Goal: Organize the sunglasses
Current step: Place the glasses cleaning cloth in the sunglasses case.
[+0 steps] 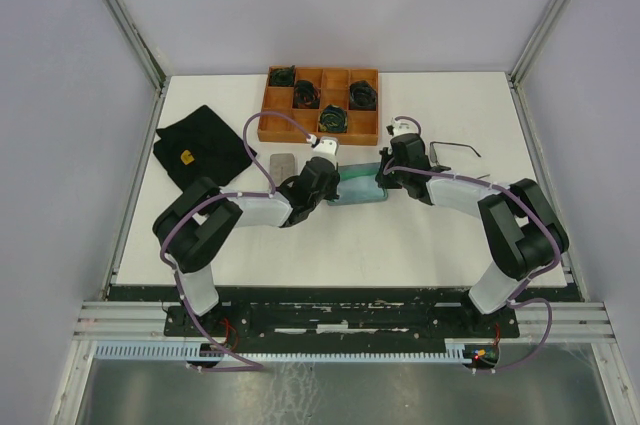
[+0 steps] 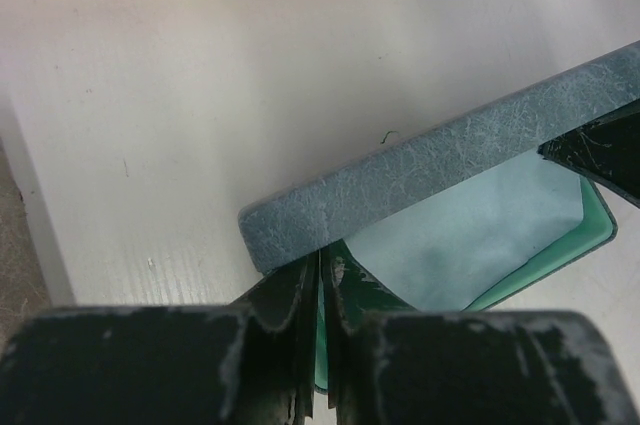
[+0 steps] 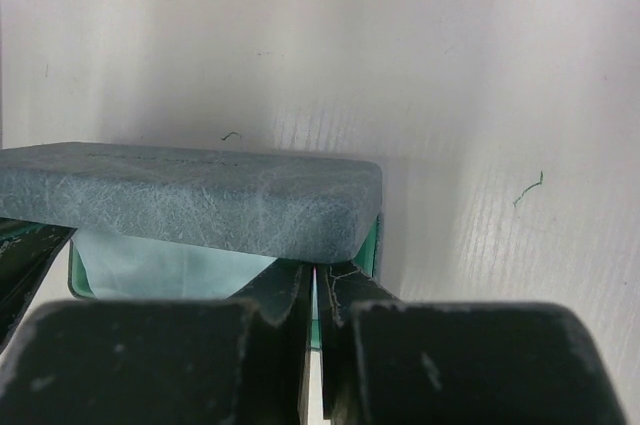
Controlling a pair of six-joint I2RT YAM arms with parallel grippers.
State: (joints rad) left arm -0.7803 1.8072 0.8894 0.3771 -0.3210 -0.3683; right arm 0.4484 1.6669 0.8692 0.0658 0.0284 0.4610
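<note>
While both shut jaws press on opposite ends of the open case's lid (hold-open step, I'd say), sunglasses (image 1: 455, 150) lie on the counter (image 1: 330, 245) just right of it, so next likely needs one arm freed to fetch them.

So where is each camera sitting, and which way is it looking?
Top external: above and behind the arms, looking down at the table; both whole arms show, with their bases nearest the camera.
Left wrist: on the left arm, looking along the left gripper, which is shut on nothing, its tips against one end of the open grey case's lid.
Right wrist: on the right arm, looking along the right gripper, which is shut on nothing, its tips against the lid's other end.
Shared: both wrist views show the same case, from opposite ends.
</note>
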